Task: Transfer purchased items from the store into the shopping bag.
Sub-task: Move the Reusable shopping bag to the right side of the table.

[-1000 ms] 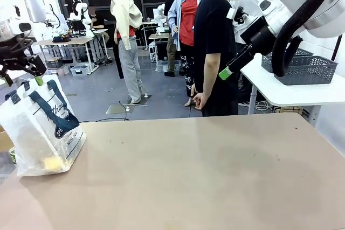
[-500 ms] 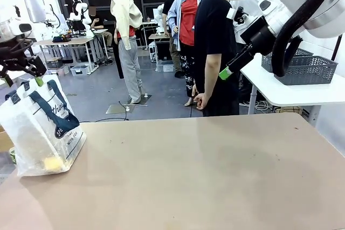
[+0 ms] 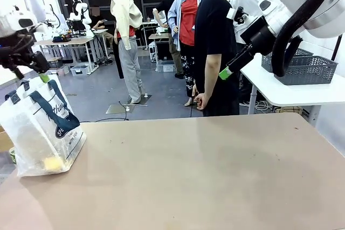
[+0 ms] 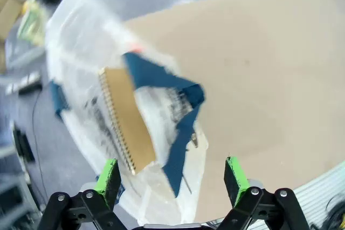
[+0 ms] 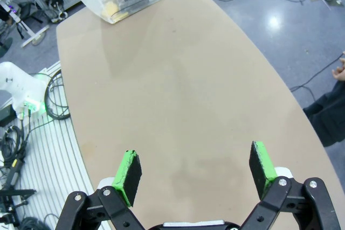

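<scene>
Now the left gripper [image 3: 24, 57] is seen raised slightly higher above the shopping bag [image 3: 43, 130].
Both grippers are spread wide, empty; the brown spiral notebook is stood on edge inside the bag, its long axis running mouth to bottom.

Bare table [image 3: 205, 171] right of shopping bag [image 3: 40, 130]

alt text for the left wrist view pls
An open pincer hangs above a clear plastic shopping bag with navy handles, standing at the edge of a tan table. A brown spiral-bound notebook is inside the bag; the picture is motion-blurred.
</scene>
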